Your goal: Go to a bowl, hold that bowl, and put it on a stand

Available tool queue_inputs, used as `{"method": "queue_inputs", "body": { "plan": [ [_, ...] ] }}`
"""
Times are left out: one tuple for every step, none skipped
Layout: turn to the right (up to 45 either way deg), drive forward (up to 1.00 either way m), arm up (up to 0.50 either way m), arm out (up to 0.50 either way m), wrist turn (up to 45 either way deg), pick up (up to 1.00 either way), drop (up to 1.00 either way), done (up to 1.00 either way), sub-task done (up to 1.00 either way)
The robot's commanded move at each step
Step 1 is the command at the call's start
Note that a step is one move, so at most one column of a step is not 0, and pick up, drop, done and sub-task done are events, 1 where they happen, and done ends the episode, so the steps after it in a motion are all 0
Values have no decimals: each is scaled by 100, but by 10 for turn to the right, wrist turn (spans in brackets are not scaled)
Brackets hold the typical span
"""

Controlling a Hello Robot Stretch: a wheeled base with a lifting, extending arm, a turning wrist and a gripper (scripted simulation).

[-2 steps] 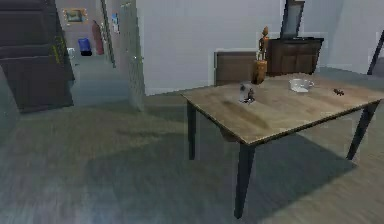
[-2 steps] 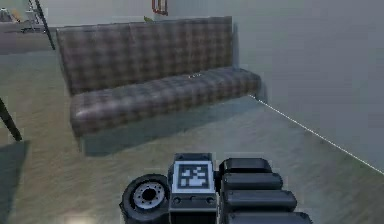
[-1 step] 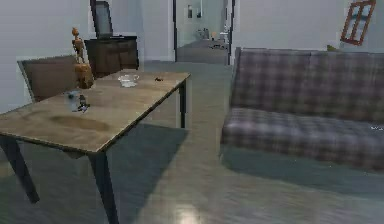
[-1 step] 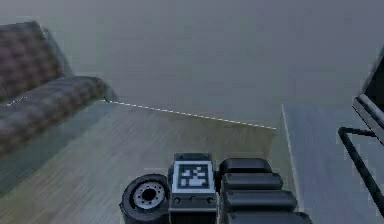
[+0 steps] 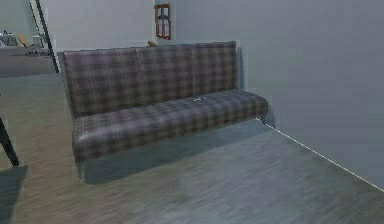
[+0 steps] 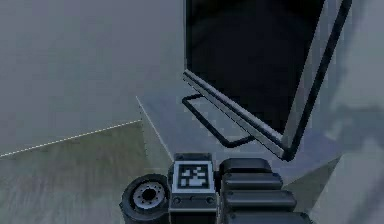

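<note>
**Bowl not yet located, stand close at hand**

Cannot tell where the bowl is: just a small blob point(image 5: 200, 100) on the plaid sofa point(image 5: 150, 100) seat, too small to name. Judged stiff, light, smooth, perhaps breakable; best taken at the rim, thin wall between the fingers. Low beside a grey stand point(image 6: 165, 115) bearing a television point(image 6: 255, 60), the gripper point(image 6: 150, 196); fingers' state and load impossible to tell. Screen crowding the stand's top; dark leg point(image 5: 7, 145) at the forward view's left edge.

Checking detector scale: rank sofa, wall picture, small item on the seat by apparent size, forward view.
Sofa, by far.
Wall picture, clearly smaller.
Small item on the seat, smallest, a tiny blob.
</note>
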Motion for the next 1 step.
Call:
{"method": "queue_inputs", "body": {
  "plan": [
    [120, 0, 0, 0, 0, 0, 0, 0, 0]
  ]
}}
